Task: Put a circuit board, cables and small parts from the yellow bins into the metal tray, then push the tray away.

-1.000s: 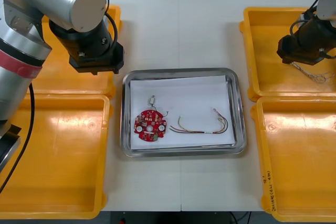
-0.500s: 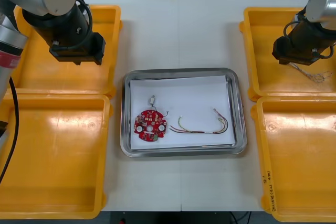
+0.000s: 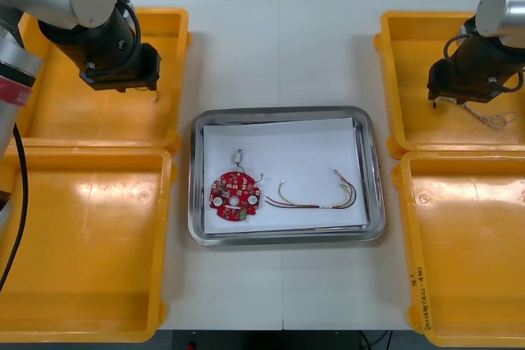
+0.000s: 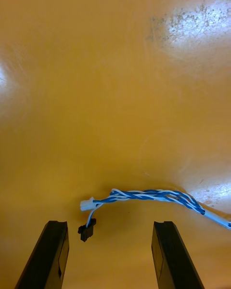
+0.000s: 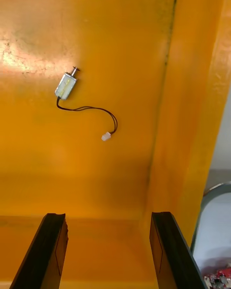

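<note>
- While the metal tray [image 3: 371, 161] at the middle of the bench [image 3: 279, 47] already holds a round red circuit board [image 3: 234, 195], a red and yellow cable [image 3: 316, 197] beside it and one small metal part [image 3: 238, 156] just beyond the board, both arms reach out to the sides, so the step in hand reads as fetching more pieces.
- The right pincer [image 4: 110, 224] hangs over the far right bin [image 3: 426, 125] with its fingers wide apart and nothing between them.
- A twisted blue and white cable [image 4: 154, 195] lies on that bin's floor just ahead of the fingertips, its white and black plugs near one finger, its twisted run crossing toward the other.
- The left pincer [image 5: 108, 216] hangs over the far left bin [image 3: 98, 125], close to the wall that faces the tray, likewise spread wide and holding nothing.
- A second small metal part [image 5: 66, 85], trailing a thin black lead with a white plug, lies on that bin's floor well ahead of those fingers and off to one side.
- By this reading the right arm is nearer its pick: it would need to ease forward until the twisted run sits between the fingers, go down to the floor and close. How high it hangs above the cable is hard to tell.
- The left arm would need a longer reach to centre on the metal body, not the lead.
- Pushing the tray away is not yet begun.
</note>
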{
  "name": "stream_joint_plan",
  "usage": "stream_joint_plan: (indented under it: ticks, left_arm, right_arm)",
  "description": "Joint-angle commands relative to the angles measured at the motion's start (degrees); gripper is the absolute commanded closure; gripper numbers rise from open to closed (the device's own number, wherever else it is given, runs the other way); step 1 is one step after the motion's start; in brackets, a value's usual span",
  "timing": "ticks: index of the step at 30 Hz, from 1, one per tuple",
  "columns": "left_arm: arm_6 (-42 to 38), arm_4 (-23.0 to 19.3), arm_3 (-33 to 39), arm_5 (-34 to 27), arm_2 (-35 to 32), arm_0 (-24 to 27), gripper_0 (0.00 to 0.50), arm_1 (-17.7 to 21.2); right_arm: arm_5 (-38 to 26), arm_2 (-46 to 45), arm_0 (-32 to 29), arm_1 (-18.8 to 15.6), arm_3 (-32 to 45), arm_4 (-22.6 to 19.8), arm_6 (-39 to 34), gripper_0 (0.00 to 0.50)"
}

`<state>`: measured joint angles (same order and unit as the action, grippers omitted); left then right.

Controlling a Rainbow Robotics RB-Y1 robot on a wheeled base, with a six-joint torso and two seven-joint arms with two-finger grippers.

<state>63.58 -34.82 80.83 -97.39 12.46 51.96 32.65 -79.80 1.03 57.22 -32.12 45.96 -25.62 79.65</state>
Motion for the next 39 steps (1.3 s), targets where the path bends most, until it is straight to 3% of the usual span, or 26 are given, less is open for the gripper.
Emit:
stream_joint_plan:
  ticks: [1,12,16,24,31,39]
  left_arm:
    - [10.51,0.98,-3.04,3.09,-1.38,4.21,0.0,2.51]
    - [16.75,0.45,-9.11,8.01,-1.29,5.79,0.0,2.42]
    - [20.89,0.19,-12.8,9.59,-1.38,7.37,0.0,2.42]
    - [29.41,-0.69,-20.71,14.25,-1.29,10.45,0.0,1.8]
    - [33.45,-1.04,-26.69,19.08,-1.29,12.12,0.0,0.93]
    - [34.6,-0.87,-30.64,24.0,-1.03,12.12,0.0,-0.83]
  right_arm:
    - [-2.11,-1.47,3.08,0.3,2.21,1.01,-0.11,0.0]
    - [-13.54,-3.05,2.99,-3.48,12.49,1.01,1.03,0.0]
    - [-15.73,-5.51,2.02,-4.71,14.95,0.93,6.22,0.0]
    - [-15.91,-8.06,-3.34,-8.05,19.61,-0.74,17.56,0.0]
    - [-12.83,-8.06,-8.17,-12.0,20.75,-8.74,26.08,0.0]
    - [-8.35,-7.18,-11.07,-12.79,20.84,-11.2,35.49,0.0]
